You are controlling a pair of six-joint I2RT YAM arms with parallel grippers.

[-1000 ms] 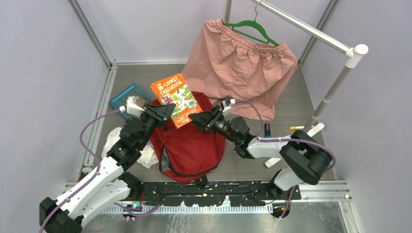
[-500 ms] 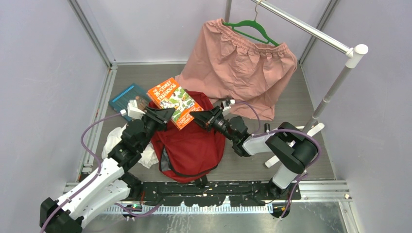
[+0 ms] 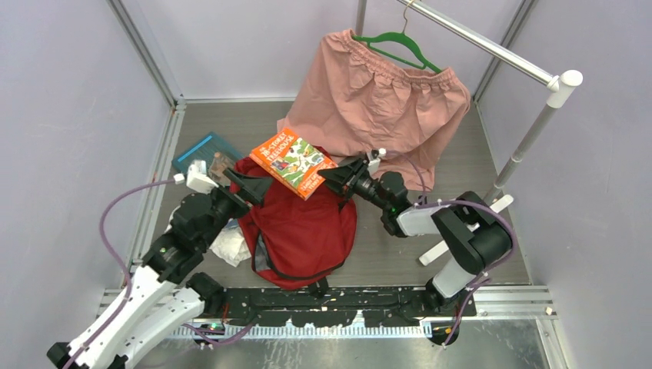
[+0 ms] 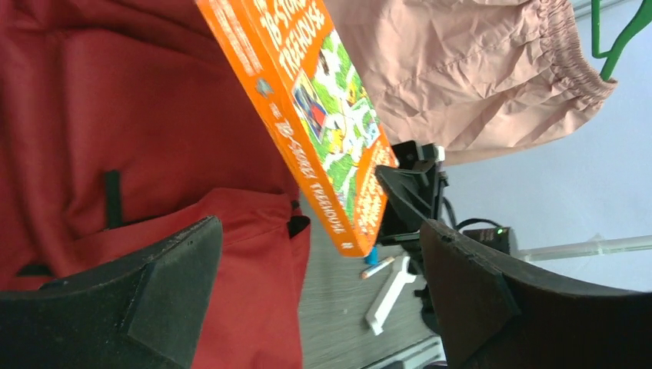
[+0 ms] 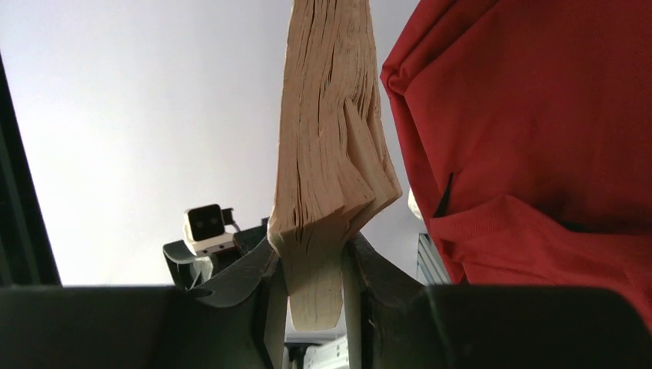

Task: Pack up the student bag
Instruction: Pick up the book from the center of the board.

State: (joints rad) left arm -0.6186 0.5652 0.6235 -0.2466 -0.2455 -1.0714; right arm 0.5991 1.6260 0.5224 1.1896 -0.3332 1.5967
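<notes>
The student bag (image 3: 300,231) is a red backpack lying on the floor between my arms, also filling the left of the left wrist view (image 4: 154,146). An orange "Treehouse" book (image 3: 296,161) hangs tilted over the bag's far end. My right gripper (image 3: 338,175) is shut on the book's right edge, and its fingers pinch the page block (image 5: 330,154) in the right wrist view. My left gripper (image 3: 250,183) stands open just left of the book, touching nothing. In the left wrist view its jaws stand wide apart with the book (image 4: 323,123) beyond them.
Pink shorts (image 3: 380,108) hang on a green hanger (image 3: 400,44) from a white rack (image 3: 538,115) at the back right. A blue book (image 3: 201,150) lies at the back left. A white plastic bag (image 3: 229,246) lies left of the backpack. A pen (image 4: 378,267) lies on the floor.
My left gripper has let go of the book, opened wide and drawn back to the left. The right gripper has carried the book to the right and a little farther back.
</notes>
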